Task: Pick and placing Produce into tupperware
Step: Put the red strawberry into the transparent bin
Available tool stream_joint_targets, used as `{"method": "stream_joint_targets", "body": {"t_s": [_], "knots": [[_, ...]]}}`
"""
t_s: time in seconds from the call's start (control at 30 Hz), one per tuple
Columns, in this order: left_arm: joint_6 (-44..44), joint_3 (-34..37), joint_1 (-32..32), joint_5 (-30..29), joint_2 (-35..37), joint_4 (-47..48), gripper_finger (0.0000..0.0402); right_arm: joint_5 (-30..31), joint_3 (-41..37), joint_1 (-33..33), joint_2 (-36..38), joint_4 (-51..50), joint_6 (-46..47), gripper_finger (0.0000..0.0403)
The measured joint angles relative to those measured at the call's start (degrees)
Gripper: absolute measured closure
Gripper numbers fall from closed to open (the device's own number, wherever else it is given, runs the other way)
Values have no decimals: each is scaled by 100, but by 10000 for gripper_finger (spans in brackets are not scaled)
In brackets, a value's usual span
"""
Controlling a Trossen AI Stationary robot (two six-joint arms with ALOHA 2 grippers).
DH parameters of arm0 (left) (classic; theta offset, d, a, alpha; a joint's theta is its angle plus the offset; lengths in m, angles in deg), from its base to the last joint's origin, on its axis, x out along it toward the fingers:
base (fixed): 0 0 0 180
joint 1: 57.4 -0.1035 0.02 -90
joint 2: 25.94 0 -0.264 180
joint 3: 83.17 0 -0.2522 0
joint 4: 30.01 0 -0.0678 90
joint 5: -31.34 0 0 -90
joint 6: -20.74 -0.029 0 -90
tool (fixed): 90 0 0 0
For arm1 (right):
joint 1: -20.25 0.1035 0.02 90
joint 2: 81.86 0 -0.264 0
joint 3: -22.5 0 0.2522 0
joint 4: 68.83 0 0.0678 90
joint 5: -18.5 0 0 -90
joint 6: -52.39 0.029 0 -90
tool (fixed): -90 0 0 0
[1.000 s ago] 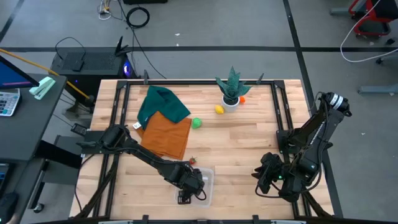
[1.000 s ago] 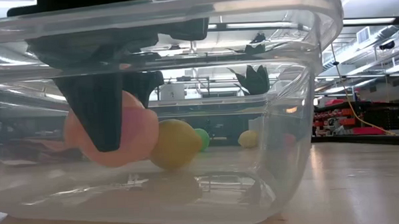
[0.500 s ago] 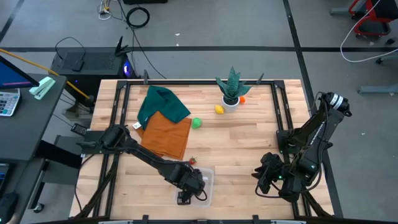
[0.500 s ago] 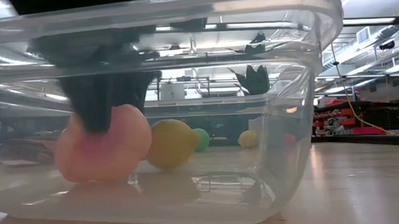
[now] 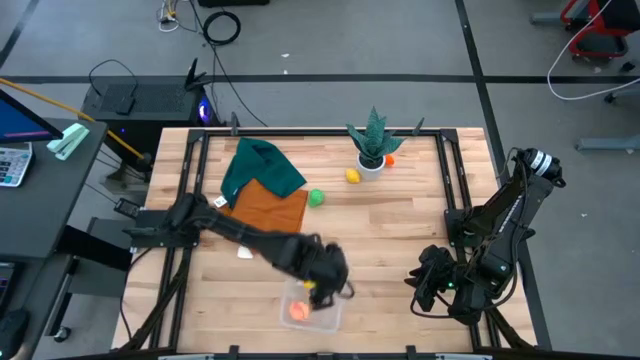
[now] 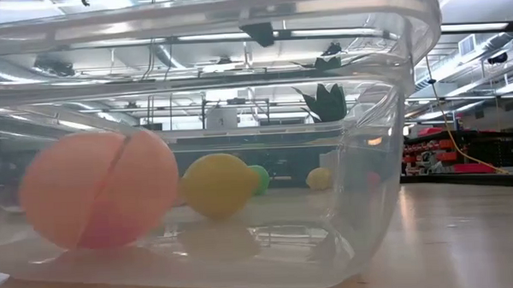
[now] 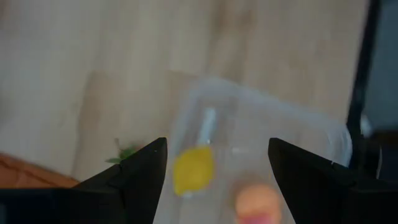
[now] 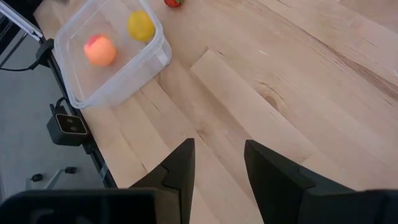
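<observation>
The tupperware (image 5: 325,312), clear and shallow, sits near the table's near edge and fills the low view (image 6: 384,114). On its floor lie a pink-orange peach (image 6: 96,201) (image 5: 297,311) and a yellow lemon (image 6: 217,184) (image 7: 193,169). My left gripper (image 5: 325,275) (image 7: 214,180) hovers open above the container's far side. On the table lie a green fruit (image 5: 316,197), a yellow fruit (image 5: 352,176), an orange-red one (image 5: 389,159) beside the plant pot, and a red one (image 8: 174,2) just beyond the container. My right gripper (image 5: 425,285) (image 8: 217,168) waits open near the right near corner.
A spiky green plant in a white pot (image 5: 372,148) stands at the far middle. A teal cloth (image 5: 262,165) and an orange cloth (image 5: 265,215) lie on the far left. Bare wood lies between the container and my right arm.
My left gripper lowered the peach onto the container floor, let go of it, then rose out of the container and shifted slightly toward the far right. The peach now rests on the floor beside the lemon.
</observation>
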Motion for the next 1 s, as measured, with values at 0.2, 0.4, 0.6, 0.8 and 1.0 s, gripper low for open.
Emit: {"method": "stream_joint_targets", "body": {"t_s": [0.2,0.4,0.6,0.8,1.0], "knots": [[1383,-48,-598,17,4,327,115,0,-2,0,0,0,-2,295],[2085,-48,-1079,139,4,867,115,0,-1,0,0,0,-18,295],[1742,-48,-1164,505,2,571,115,1,-1,0,0,0,-118,295],[2425,-48,-1247,397,-2,963,115,2,-2,0,0,-2,-162,295],[3256,-48,-1549,417,-2,1905,116,4,-1,0,0,-2,-162,295]]}}
